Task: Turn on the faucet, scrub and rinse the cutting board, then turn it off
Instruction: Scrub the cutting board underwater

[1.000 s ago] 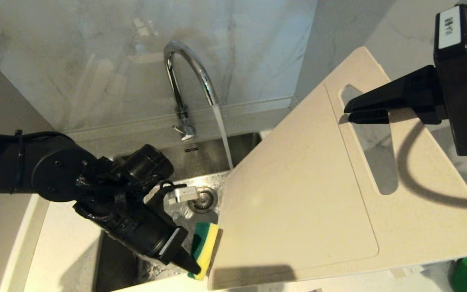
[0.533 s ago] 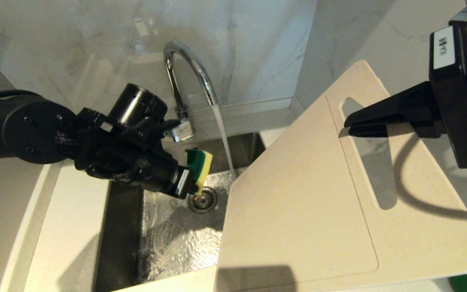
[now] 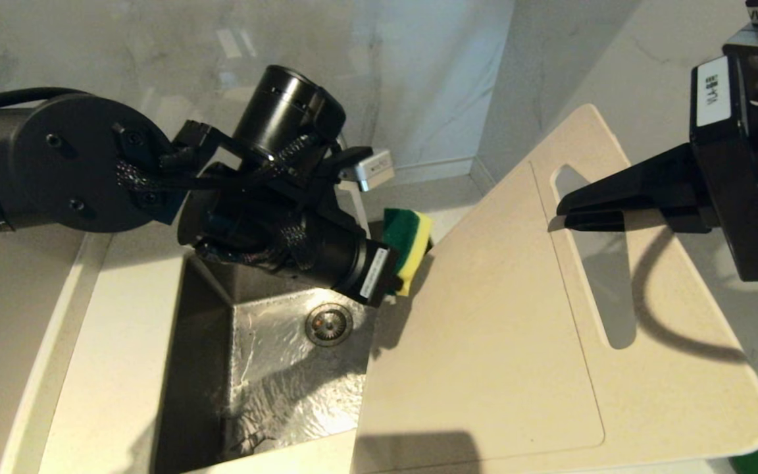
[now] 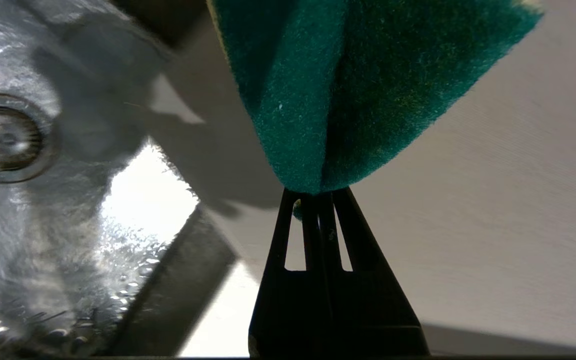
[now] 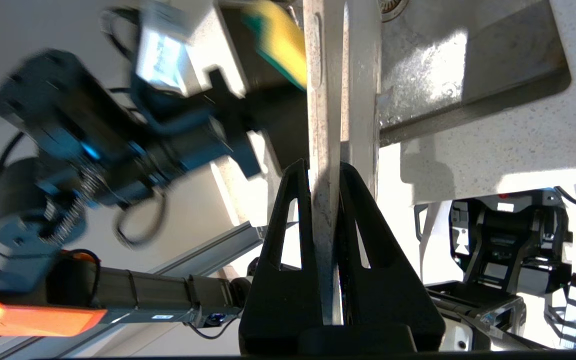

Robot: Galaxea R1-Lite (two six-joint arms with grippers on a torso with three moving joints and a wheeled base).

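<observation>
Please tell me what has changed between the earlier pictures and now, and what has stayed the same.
The left gripper, jaws shut on the sponge, swept from the near edge of the cutting board up along its left side to the far edge, and its arm now hides the faucet. The right gripper kept its grip at the board's slot handle, holding the board tilted over the sink, with only a slight shift.
</observation>
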